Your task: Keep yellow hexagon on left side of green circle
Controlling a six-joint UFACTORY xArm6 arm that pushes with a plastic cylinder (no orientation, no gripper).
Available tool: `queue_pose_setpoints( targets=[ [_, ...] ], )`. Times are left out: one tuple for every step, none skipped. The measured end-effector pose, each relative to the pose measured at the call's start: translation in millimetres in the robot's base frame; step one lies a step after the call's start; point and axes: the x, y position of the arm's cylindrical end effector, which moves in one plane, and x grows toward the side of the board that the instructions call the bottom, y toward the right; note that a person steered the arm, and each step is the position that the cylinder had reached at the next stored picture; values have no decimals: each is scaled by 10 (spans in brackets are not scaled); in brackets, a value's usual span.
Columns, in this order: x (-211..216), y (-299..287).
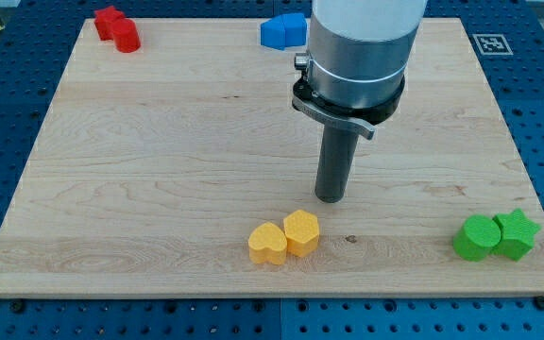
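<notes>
Resting just below and left of the rod's tip, untouched, the yellow plastic hexagon block abuts a yellow plastic heart block. The green plastic circle block sits far right. Light, rigid, likely slippery: push a flat side. No claw is fitted; nothing is held.

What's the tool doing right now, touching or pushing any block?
My tip: no gripper, just a rod; holding nothing, touching no block.
It stands just above and right of the yellow hexagon in the view, far left of the green circle.
</notes>
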Motion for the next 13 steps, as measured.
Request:
queue_pose_setpoints(
  targets=[
    [46,-48],
    [212,-239],
    [283,-466],
    [283,-725],
    [298,-919],
    [344,-1153],
    [510,-1481],
    [787,-1554],
    [1018,-1402],
    [978,-1173],
    [736,-853],
    [590,-741],
    [666,-525]
  ],
)
